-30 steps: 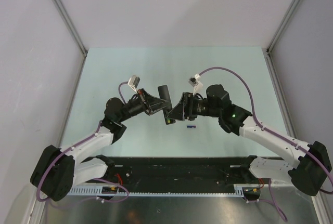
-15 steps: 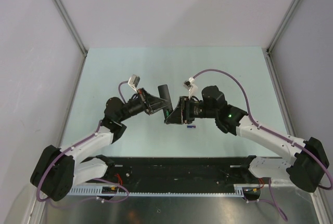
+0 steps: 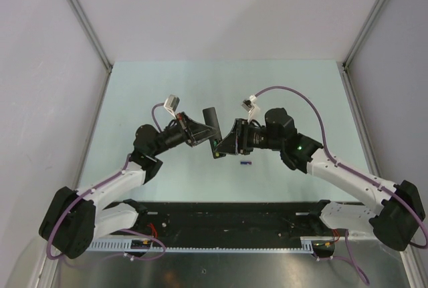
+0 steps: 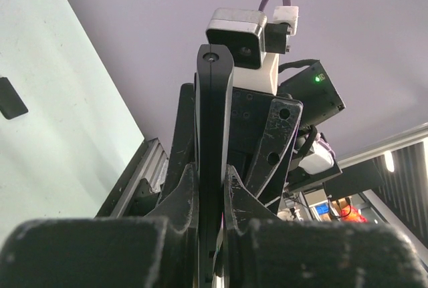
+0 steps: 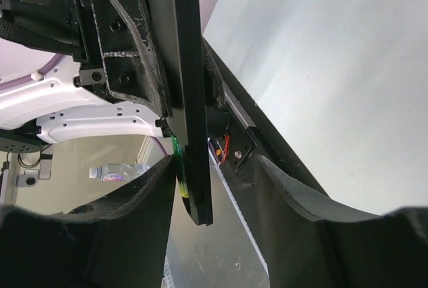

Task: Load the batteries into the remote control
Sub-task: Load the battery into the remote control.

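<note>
— Where's the remote control [image 4: 214, 121]?
— Clamped edge-on in my left gripper [image 4: 210, 182], held above the table [image 3: 167, 87].
— Your right gripper [image 5: 214, 168]?
— Unclenched, straddling its end, where the green battery [image 5: 178, 168] shows.

Far table [image 3: 221, 81] open; held remote control [image 3: 211, 119] blocks centre

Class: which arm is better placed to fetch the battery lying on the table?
Likely right. The right gripper is open and nearer the battery; the left gripper is shut on the remote control.
</note>
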You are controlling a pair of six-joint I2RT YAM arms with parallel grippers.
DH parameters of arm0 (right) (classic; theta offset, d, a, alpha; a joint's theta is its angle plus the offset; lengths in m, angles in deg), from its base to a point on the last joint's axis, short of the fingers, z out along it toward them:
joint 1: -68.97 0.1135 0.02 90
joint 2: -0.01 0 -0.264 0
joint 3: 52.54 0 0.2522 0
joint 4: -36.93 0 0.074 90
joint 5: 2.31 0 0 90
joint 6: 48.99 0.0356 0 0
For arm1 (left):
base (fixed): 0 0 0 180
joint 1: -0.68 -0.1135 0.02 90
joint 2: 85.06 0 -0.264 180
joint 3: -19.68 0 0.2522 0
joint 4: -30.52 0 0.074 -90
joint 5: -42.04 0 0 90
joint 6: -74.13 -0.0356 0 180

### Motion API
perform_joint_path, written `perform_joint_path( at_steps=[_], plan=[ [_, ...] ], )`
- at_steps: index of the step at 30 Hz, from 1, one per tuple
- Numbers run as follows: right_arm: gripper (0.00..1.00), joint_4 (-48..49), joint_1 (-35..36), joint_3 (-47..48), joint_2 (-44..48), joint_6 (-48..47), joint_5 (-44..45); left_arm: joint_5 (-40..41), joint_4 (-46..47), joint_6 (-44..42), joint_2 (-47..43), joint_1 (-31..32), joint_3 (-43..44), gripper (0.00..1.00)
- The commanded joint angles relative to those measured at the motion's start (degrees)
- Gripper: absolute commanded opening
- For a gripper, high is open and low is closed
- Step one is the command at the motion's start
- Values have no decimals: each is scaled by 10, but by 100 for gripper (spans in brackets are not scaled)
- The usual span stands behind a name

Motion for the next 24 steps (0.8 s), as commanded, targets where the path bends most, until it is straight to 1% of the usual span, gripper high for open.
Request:
perform_joint_path(
  at_steps=[1,3,8,11,12,14,15,17,18,19,20,24],
  plan=[
    [51,17,-3,3,14,0,8,-5,24,1,-5,1,4,0],
    [47,15,0,3,10,-3,4,-4,24,1,-5,2,5,0],
    [43,16,8,3,2,-10,-8,-5,24,3,-5,2,11,0],
    [38,12,10,2,0,-15,-11,-6,23,4,-6,1,15,0],
    [34,12,10,2,-1,-16,-12,-6,24,4,-6,1,15,0],
    [28,10,11,2,-4,-19,-13,-6,23,6,-9,1,17,0],
    [21,9,13,1,-5,-22,-13,-5,24,6,-9,1,17,0],
    [11,7,16,2,-8,-26,-12,-5,24,9,-11,1,19,0],
    [1,7,17,2,-8,-28,-9,-6,24,9,-11,1,20,0],
    [0,7,21,2,-9,-32,-5,-6,24,11,-12,2,21,0],
    [0,-11,22,2,-9,-36,0,-6,24,12,-14,1,22,0],
    [0,-31,29,2,-8,-51,33,-7,24,14,-19,1,26,0]
  ],
)
